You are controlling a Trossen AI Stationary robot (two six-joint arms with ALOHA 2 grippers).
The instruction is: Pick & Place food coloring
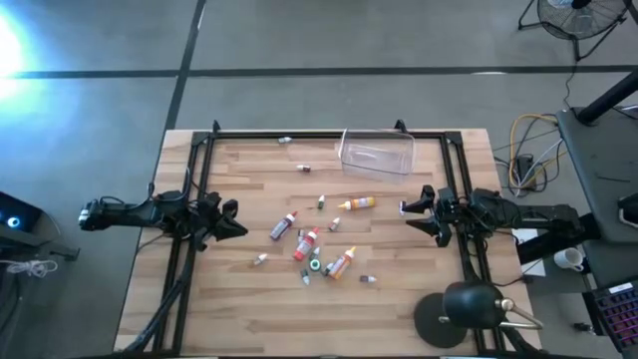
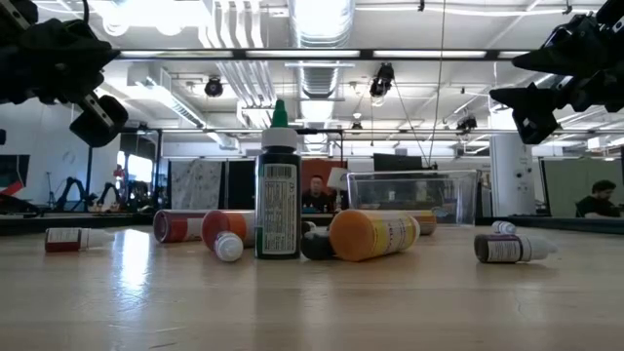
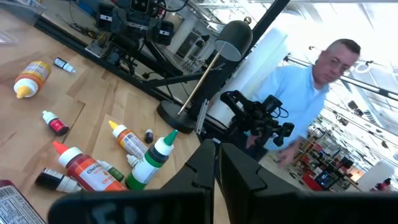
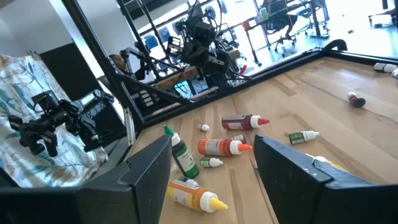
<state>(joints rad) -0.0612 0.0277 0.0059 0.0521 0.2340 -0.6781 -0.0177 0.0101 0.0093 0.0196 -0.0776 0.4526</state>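
Note:
The food coloring bottles [image 1: 309,244] lie scattered on their sides in the middle of the wooden table, red, orange and whitish ones among them. One green-capped bottle [image 2: 278,185] stands upright. An orange bottle [image 1: 357,203] lies apart, nearer the far edge. My left gripper [image 1: 232,218] hovers left of the cluster, above the table, fingers shut [image 3: 217,167]. My right gripper [image 1: 411,214] hovers right of the cluster, fingers partly open [image 4: 214,168]. Neither touches a bottle.
A clear rectangular plastic box [image 1: 377,153] stands near the table's far edge. A black desk lamp [image 1: 464,309] sits at the near right corner. Black rails [image 1: 199,160] frame the table. A person [image 3: 311,93] stands beyond the right side.

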